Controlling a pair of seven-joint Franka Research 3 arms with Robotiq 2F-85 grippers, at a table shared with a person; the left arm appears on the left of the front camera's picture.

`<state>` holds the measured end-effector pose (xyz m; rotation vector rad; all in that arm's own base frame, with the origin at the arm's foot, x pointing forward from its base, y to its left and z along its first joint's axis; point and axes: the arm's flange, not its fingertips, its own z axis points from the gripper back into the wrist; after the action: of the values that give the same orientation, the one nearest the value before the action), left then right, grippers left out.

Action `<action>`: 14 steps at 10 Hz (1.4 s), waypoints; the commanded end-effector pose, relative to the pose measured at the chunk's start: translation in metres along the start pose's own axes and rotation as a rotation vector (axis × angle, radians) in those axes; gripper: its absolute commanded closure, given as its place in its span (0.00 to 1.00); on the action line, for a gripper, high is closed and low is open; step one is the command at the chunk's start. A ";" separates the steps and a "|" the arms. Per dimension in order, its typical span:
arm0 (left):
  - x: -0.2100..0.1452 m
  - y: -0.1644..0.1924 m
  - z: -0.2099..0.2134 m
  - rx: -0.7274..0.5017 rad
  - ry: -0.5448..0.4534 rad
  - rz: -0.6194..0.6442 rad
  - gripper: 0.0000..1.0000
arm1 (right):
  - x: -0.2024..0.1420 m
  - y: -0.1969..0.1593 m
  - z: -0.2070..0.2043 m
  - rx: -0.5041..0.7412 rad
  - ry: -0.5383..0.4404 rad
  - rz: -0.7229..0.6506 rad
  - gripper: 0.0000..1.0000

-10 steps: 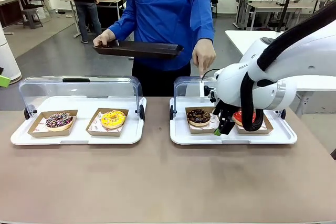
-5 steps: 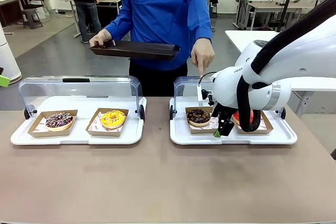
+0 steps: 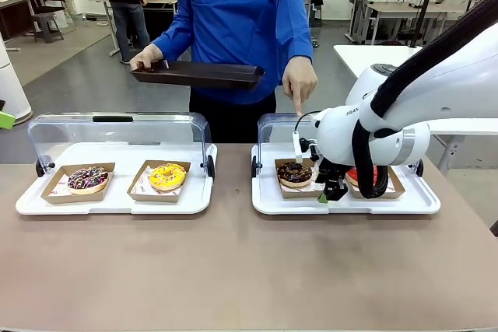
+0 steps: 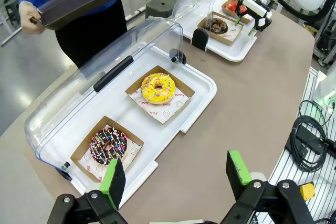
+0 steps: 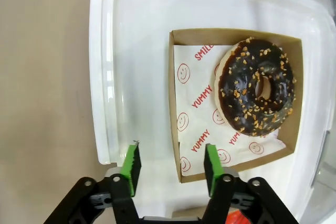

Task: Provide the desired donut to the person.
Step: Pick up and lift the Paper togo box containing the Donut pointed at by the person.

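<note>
- Front view: right gripper (image 3: 324, 193) has dropped since a second ago, now low over the right tray (image 3: 342, 206), at its front edge, between the choc donut (image 3: 294, 171) and the red donut (image 3: 351, 173).
- Its fingers have drawn closer together than a moment back, yet they're apart, clamped on nothing.
- Dark tray (image 3: 198, 75) has drifted a touch further left of the right tray; it sits high behind and left of it.
- Count: four donuts, each in its own box. Choc and red on the right tray; yellow donut (image 3: 167, 176) and sprinkle donut (image 3: 88, 179) on the left tray (image 3: 109, 206), well left of it.
- Two white trays, two clear lids (image 3: 117, 126) swung open, one dark tray, two grippers.
- Right wrist view: fingers point straight down, straddling the choc donut's box (image 5: 171, 103) wall. One pad is over bare right tray, the other over the printed paper inside.
- Pointing hand (image 3: 299, 81) hangs above the right tray's back edge, finger aimed down at the choc donut, as before.
- Other hand (image 3: 148, 57) grips the dark tray's end.
- Left gripper (image 4: 176, 171) hovers well apart from the right tray, beyond the left tray, fingers spread wide, nothing between them.
</note>
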<state>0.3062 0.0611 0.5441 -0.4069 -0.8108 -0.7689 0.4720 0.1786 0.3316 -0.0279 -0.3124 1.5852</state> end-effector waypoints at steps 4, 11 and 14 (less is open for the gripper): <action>0.000 0.001 0.000 -0.004 -0.005 0.006 0.00 | 0.004 -0.012 -0.010 0.005 0.038 -0.010 1.00; 0.000 0.001 0.000 -0.004 -0.005 0.006 0.00 | -0.004 0.011 0.053 -0.006 -0.053 0.019 1.00; 0.000 0.001 0.000 -0.004 -0.005 0.006 0.00 | -0.007 0.069 0.148 0.026 -0.105 0.055 1.00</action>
<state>0.3062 0.0612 0.5440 -0.4068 -0.8102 -0.7686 0.4083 0.1637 0.4320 0.0269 -0.3632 1.6159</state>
